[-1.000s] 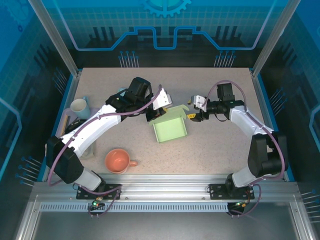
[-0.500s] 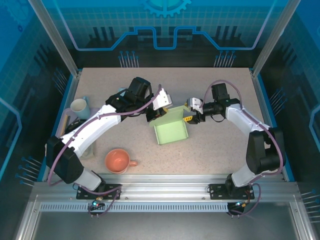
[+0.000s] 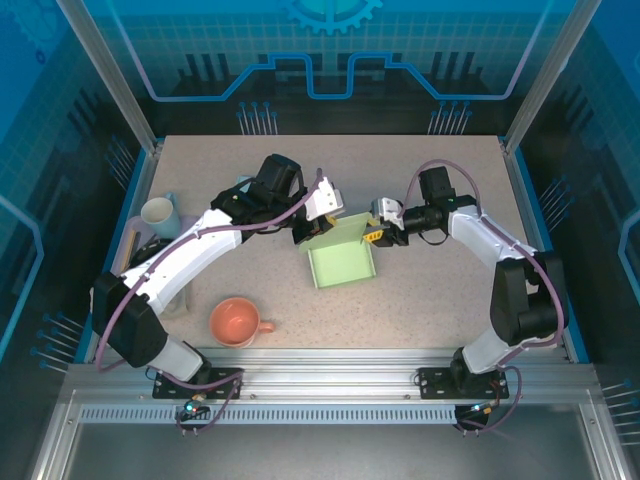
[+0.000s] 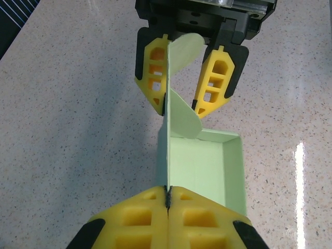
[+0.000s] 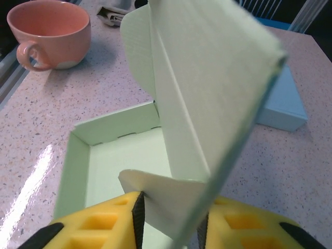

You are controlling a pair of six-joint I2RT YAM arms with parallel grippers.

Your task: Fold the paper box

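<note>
From above, you see the paper box (image 3: pixel 342 262) lying mid-table between the two arms, its lid (image 3: pixel 340 225) standing up along the far side. The lid's long axis runs left to right, from one gripper to the other. Your left gripper (image 3: pixel 312 228) is at the lid's left end and your right gripper (image 3: pixel 374 233) at its right end, so each arm is about as near as the other. A pink cup (image 3: pixel 236 322) sits well apart, toward the near-left.

In the left wrist view, the left gripper (image 4: pixel 167 194) is pinched tight on the lid's edge, pads together with only the thin card between them. You are looking straight along the lid to its far end. There the right gripper (image 4: pixel 180 110) straddles the rounded tuck flap (image 4: pixel 184 122): one finger lies against the lid panel, and the other stands off the flap. The open tray (image 4: pixel 199 171) lies to the right of the lid in this view.

In the right wrist view, the right gripper (image 5: pixel 171 222) has its jaws apart with the flap (image 5: pixel 166 199) sitting between them, curled toward the tray. I judge it not yet clamped. The next move turns on that flap. It lies directly between the right fingers, so bend it inward across the lid's long axis while your left lets go of the other end.
</note>
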